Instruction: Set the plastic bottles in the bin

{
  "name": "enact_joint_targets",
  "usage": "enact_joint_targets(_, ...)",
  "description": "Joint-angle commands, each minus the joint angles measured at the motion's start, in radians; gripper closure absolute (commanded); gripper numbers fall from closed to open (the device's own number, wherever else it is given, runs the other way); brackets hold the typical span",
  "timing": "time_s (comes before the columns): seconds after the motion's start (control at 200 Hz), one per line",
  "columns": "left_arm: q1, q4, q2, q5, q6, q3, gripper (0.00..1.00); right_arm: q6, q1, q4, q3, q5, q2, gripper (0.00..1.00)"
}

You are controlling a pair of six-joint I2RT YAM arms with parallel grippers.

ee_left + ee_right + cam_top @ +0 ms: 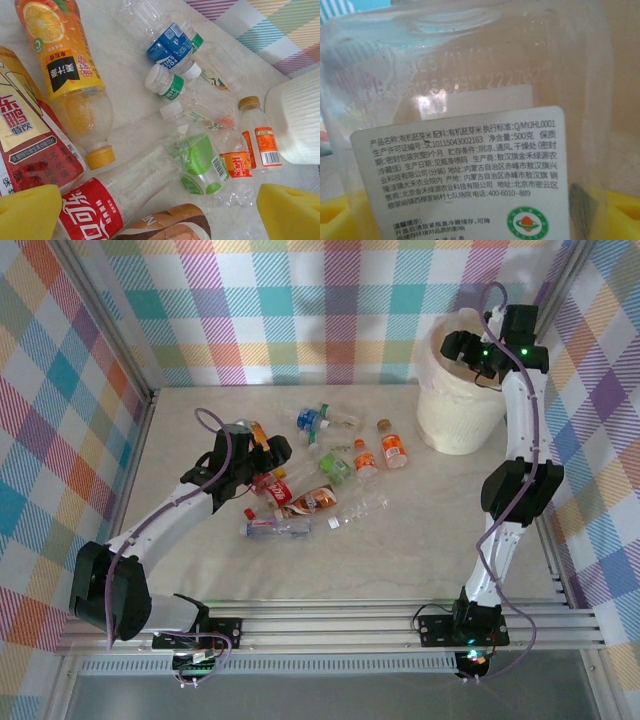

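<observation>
Several plastic bottles (310,490) lie loose on the table's middle. My left gripper (270,452) hovers open well above their left side. In the left wrist view its yellow pads (30,215) flank a red-labelled cola bottle (90,212) and a brown-labelled one (170,225), touching neither. An orange juice bottle (70,75) and a green-labelled clear one (200,160) lie beyond. My right gripper (462,345) hangs over the cream bin (460,420). A clear bottle with a white printed label (470,75) sits between its yellow pads (625,215); whether they still press it is unclear.
The bin (297,120) stands at the table's back right, close to the checked wall. Two small orange-labelled bottles (392,450) lie nearest it. A clear bottle (275,528) lies at the pile's near edge. Bare table runs along the front and left.
</observation>
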Motion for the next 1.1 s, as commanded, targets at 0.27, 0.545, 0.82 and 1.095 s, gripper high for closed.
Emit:
enact_joint_targets(0.27,-0.002,-0.048,-0.024,-0.051,0.007,-0.015,0.0,-0.013,0.008,0.039,0.037,-0.123,0.034,0.0)
enact_joint_targets(0.545,-0.002,-0.135,-0.022,-0.13,-0.023,-0.002,0.0,-0.004,0.007,0.044,0.048,0.026,-0.006,0.0)
enact_joint_targets(0.82,0.0,-0.227,0.002,-0.217,-0.075,0.024,0.0,-0.04,0.008,0.016,0.041,0.017,-0.091,0.0)
enact_joint_targets(1.095,0.034,-0.309,0.054,-0.26,-0.143,0.055,0.0,-0.079,0.026,0.144,-0.272,-0.108,-0.366,0.0)
